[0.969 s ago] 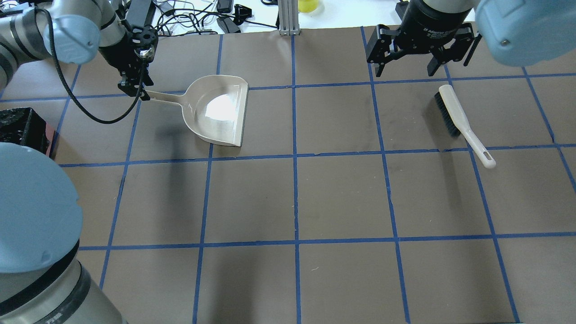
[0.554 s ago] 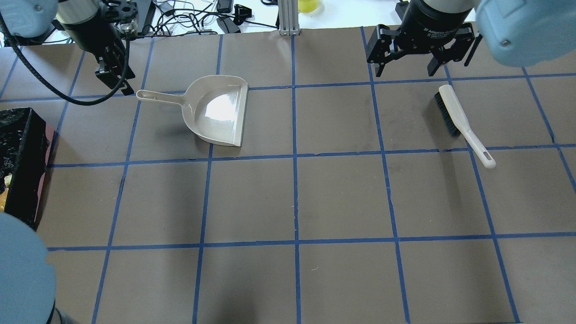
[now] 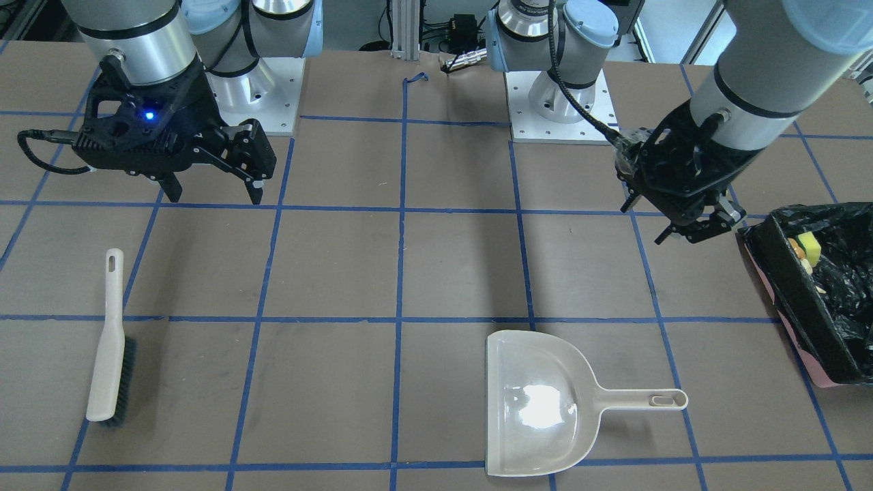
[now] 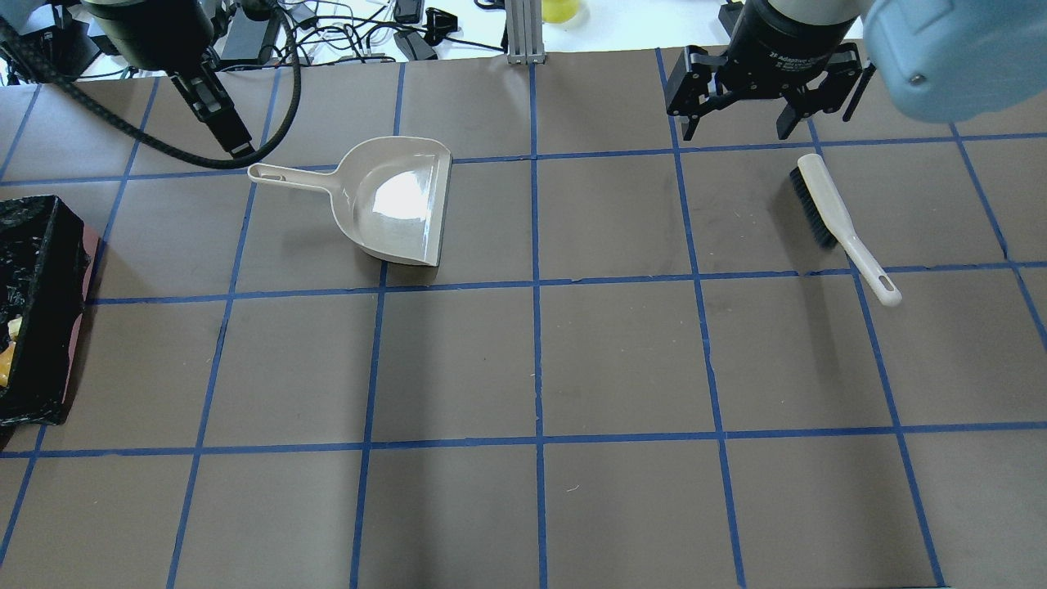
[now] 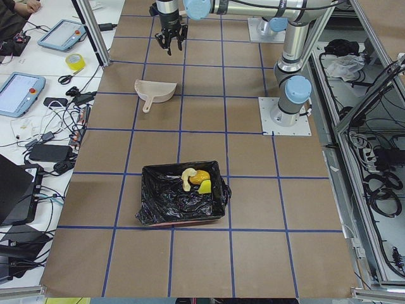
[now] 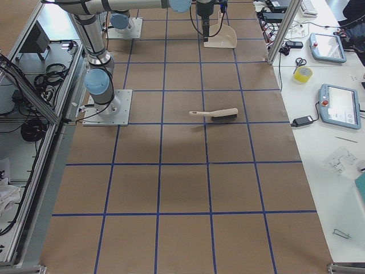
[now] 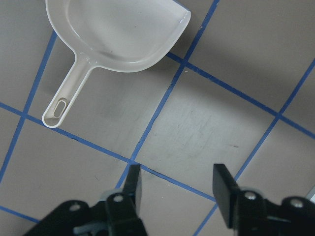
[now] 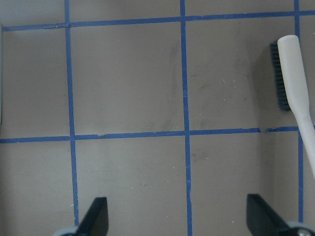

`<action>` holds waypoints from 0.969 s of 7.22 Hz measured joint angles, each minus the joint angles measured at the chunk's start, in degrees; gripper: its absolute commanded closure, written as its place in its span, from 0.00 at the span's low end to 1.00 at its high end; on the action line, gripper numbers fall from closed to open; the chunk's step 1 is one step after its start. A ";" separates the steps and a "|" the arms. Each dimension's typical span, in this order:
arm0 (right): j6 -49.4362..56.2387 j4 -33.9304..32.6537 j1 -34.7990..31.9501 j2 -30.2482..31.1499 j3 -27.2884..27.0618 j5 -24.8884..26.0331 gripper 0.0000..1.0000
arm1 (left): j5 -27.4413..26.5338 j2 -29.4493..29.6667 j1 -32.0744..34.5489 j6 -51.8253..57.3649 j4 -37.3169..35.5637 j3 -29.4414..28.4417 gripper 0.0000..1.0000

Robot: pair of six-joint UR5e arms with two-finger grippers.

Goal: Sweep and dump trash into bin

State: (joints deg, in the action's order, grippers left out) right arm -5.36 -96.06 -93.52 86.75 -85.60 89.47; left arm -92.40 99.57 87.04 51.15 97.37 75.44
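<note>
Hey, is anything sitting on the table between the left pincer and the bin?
Nothing visible does. Only bare taped table lies between the open left pincer and the bin, which already holds the trash. The dustpan lies off to the side.

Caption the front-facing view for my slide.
Left gripper and right gripper open, empty; dustpan and brush on table; trash in bin.

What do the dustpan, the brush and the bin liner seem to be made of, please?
Dustpan: likely hard plastic, beige and glossy, with a bright glare patch on its pan. Brush: matching beige plastic back and handle, matte-looking; dark bristles, fibre unclear. Bin liner: thin black plastic film, crinkled and shiny.
</note>
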 measured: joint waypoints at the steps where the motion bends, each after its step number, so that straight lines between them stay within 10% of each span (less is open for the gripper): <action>1: 0.00 -0.11 0.00 0.00 -0.05 0.00 0.00 | 0.13 -1.27 1.73 -9.03 0.04 0.68 0.30; 5: 0.00 -0.28 0.00 0.00 -0.15 0.00 0.00 | 0.66 -8.48 4.55 -32.58 -2.52 8.07 0.00; 7: 0.06 -0.46 0.00 0.00 -0.23 0.21 0.00 | 0.92 -9.48 4.02 -41.57 -5.38 9.14 0.00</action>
State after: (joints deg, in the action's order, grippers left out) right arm -5.30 -96.51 -93.52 86.75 -85.83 89.69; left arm -91.49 90.08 91.05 9.59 91.99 84.58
